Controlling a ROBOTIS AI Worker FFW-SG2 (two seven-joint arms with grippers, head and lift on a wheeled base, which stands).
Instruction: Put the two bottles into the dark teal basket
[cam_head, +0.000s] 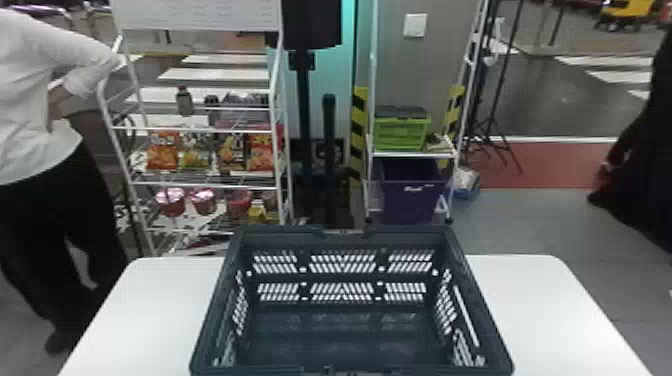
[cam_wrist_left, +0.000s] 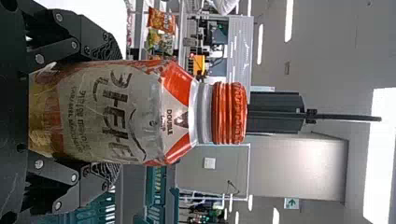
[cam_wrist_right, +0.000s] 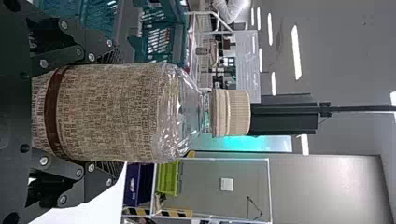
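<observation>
The dark teal basket (cam_head: 345, 345) stands on the white table in the head view, its visible floor holding nothing. In the left wrist view my left gripper (cam_wrist_left: 105, 112) is shut on an orange-capped bottle (cam_wrist_left: 177, 116), one finger on each side of its body. My right gripper (cam_wrist_right: 109, 112) likewise clasps a bottle with a cream cap (cam_wrist_right: 229, 113) in the right wrist view. Both bottles are upright, and part of the basket appears beyond each of them.
White table surface (cam_head: 540, 310) lies on both sides of the basket. Behind it stand a white rack (cam_head: 200, 185) with snack bags and cups, and another rack holding a green crate (cam_head: 401, 130) and a purple bin (cam_head: 411, 195).
</observation>
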